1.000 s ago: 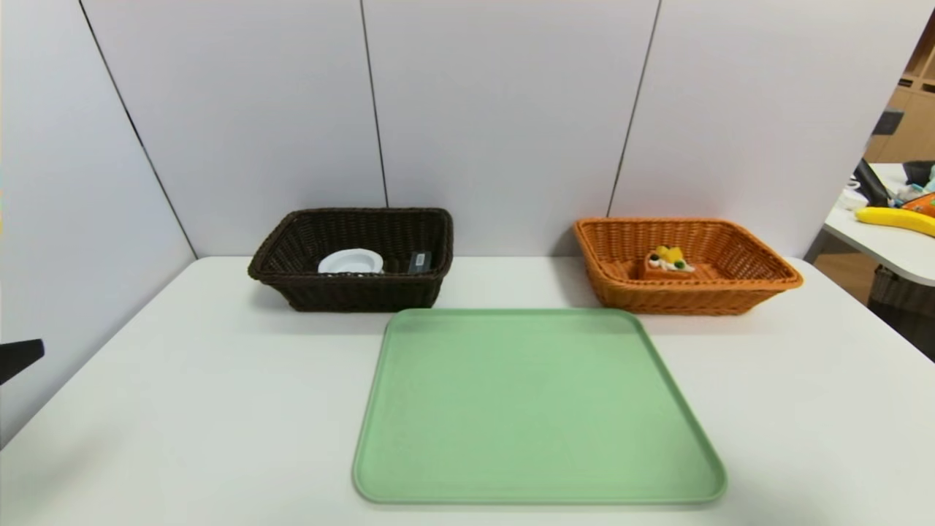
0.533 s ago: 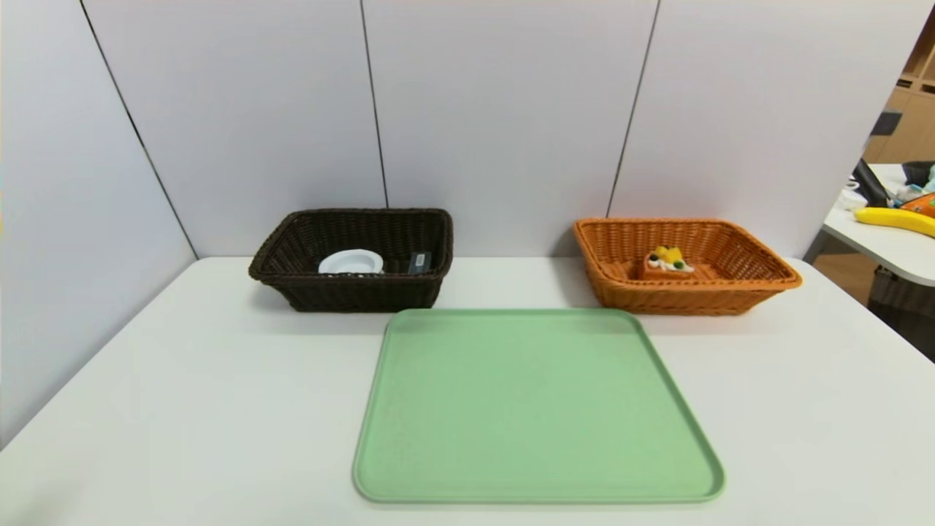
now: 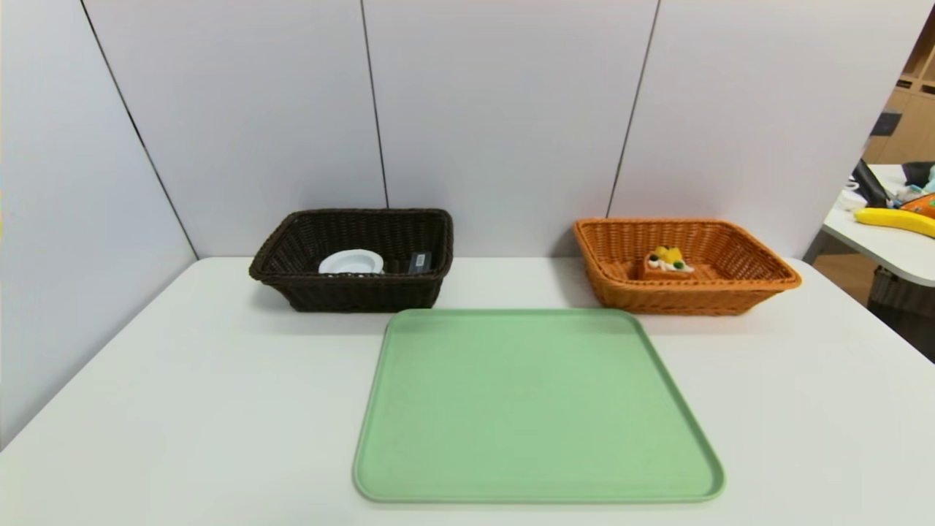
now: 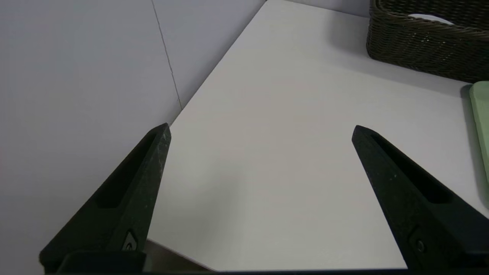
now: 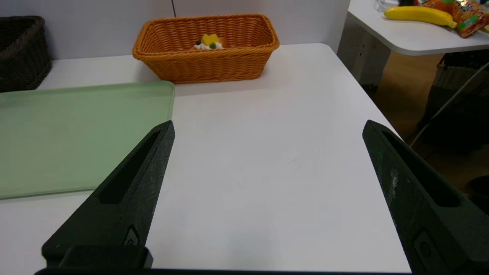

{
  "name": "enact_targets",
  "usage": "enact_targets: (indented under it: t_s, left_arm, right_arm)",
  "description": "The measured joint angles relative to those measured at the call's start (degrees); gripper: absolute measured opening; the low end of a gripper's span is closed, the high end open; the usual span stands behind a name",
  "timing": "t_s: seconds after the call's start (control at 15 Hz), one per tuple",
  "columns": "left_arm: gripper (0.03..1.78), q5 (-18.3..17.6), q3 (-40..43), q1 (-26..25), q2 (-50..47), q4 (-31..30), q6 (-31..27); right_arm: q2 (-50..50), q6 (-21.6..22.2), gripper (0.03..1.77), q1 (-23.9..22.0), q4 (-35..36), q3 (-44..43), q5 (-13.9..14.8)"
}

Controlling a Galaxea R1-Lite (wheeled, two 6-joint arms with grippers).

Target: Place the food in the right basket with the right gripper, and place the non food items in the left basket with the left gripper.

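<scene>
The dark brown left basket [image 3: 350,296] [image 4: 420,57] holds a white dish [image 3: 351,261] and a small dark item [image 3: 419,261]. The orange right basket [image 3: 687,296] [image 5: 206,65] holds a toy cake with fruit on top [image 3: 666,264] [image 5: 208,41]. Neither arm shows in the head view. My left gripper [image 4: 261,130] hangs open over bare table near the front left corner, nothing between its fingers. My right gripper [image 5: 268,128] is open too, empty, over bare table right of the tray.
A green tray [image 3: 537,409] [image 5: 76,133] with nothing on it lies mid-table in front of both baskets. Grey partition walls close the back and left. Another table with a banana [image 3: 895,218] stands off to the right, past the table's right edge.
A dark piece of the left arm at the far left edge of the head view a second ago has gone out of view. Nothing on the table has moved.
</scene>
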State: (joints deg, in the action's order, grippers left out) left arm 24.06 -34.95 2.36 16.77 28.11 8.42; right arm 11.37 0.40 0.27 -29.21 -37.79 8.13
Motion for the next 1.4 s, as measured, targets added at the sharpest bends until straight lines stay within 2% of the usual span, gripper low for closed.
enact_targets:
  t_s: [0.27, 0.47, 0.67, 0.87, 1.07, 1.2, 1.33, 1.4]
  left_arm:
    - [1.69, -1.17, 2.18, -2.83, -5.4, -0.78, -0.35]
    - [1.69, -6.66, 4.13, -2.46, -9.73, -1.18, -4.96]
    - [1.69, -13.04, 7.42, -2.16, -14.38, -4.44, -9.72]
    - [1.69, -14.99, 13.98, -2.01, -16.23, -13.57, -13.02]
    - [1.69, -15.93, 24.87, -2.04, -16.68, -28.32, -17.81]
    - [1.69, -17.53, 31.21, -2.04, -16.77, -38.52, -20.03]
    - [1.69, -18.09, 33.79, -2.01, -16.77, -42.85, -20.38]
    - [1.69, -18.12, 34.35, -2.01, -16.77, -42.65, -20.35]
  right_arm:
    - [-5.1, -0.62, 1.69, -0.17, 0.27, 1.28, -0.74]
    - [-9.37, -3.6, 1.69, -0.16, 0.96, 2.71, -2.86]
    - [-11.04, -4.17, 1.69, -0.13, 7.77, 4.72, -4.41]
    - [-11.47, -5.72, 1.69, -0.11, 17.97, 11.78, -5.3]
    - [-11.47, -7.56, 1.69, -0.11, 33.34, 23.63, -5.9]
    - [-11.47, -8.91, 1.69, -0.11, 44.14, 32.12, -7.29]
    - [-11.47, -10.0, 1.69, -0.11, 50.68, 36.36, -9.14]
    - [-11.47, -10.0, 1.69, -0.11, 49.85, 37.06, -9.36]
